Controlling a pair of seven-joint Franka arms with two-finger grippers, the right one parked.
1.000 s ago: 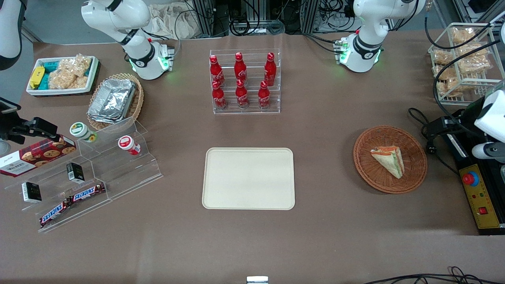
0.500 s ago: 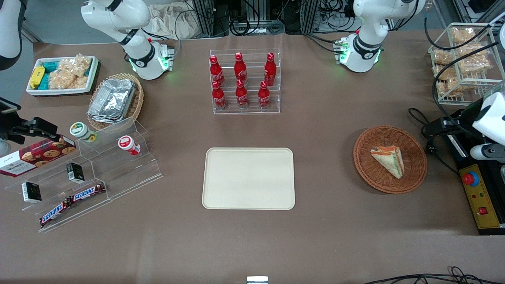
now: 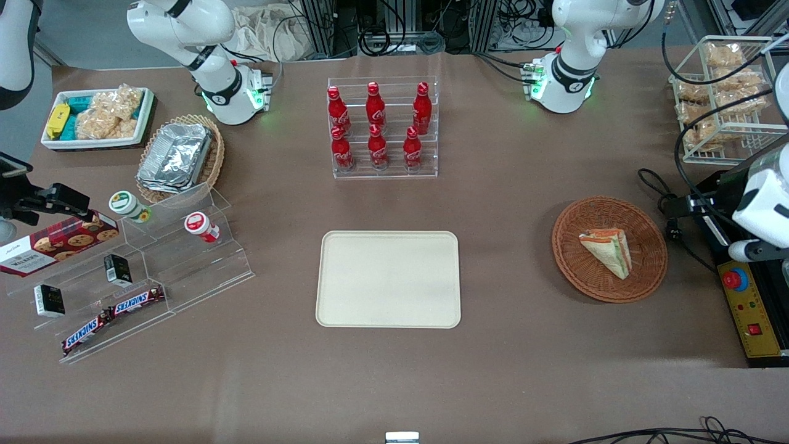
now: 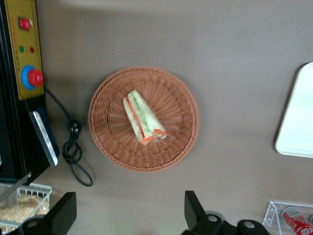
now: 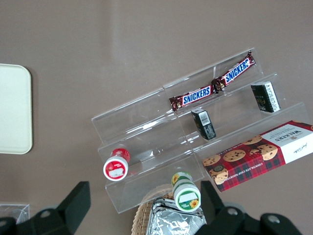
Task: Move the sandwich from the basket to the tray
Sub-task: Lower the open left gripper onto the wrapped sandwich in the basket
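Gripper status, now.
Gripper: open, empty, high above the table beside the basket; the sandwich lies untouched in it.

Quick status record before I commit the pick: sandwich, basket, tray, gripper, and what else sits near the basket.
sandwich: wrapped wedge lying in the basket, not held
basket: round reddish-brown wicker, toward the working arm's end of the table
tray: cream, rectangular, nothing on it, apart from the basket
gripper: left gripper open, above the table beside the basket, touching nothing
nearby: control box with red button and a coiled black cable beside the basket
task state: pick not yet begun
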